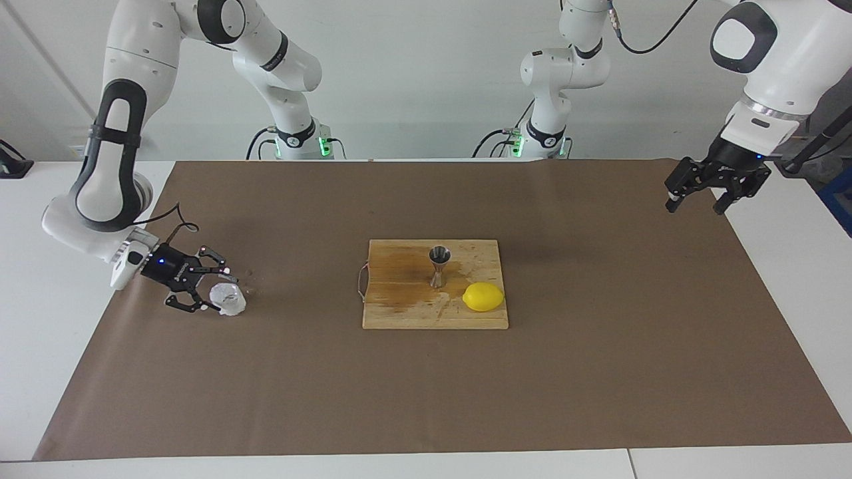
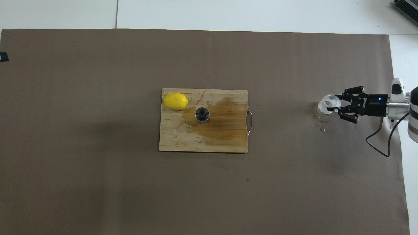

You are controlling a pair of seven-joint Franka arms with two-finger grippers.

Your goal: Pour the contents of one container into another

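The small whitish translucent cup (image 1: 227, 299) (image 2: 328, 105) stands on the brown mat toward the right arm's end of the table. My right gripper (image 1: 212, 297) (image 2: 336, 105) lies low beside the cup and looks shut on its rim. The steel hourglass jigger (image 1: 438, 266) (image 2: 202, 115) stands upright on the wooden cutting board (image 1: 399, 306) (image 2: 176, 140) in the middle of the mat. My left gripper (image 1: 693, 209) hangs open and empty over the mat's corner at the left arm's end, only its tip (image 2: 3, 56) showing in the overhead view.
A yellow lemon (image 1: 483, 297) (image 2: 175, 101) lies on the board beside the jigger. A dark wet patch (image 2: 222, 120) spreads over the board. A few droplets (image 2: 321, 121) dot the mat beside the cup. White table borders the mat (image 1: 599, 372).
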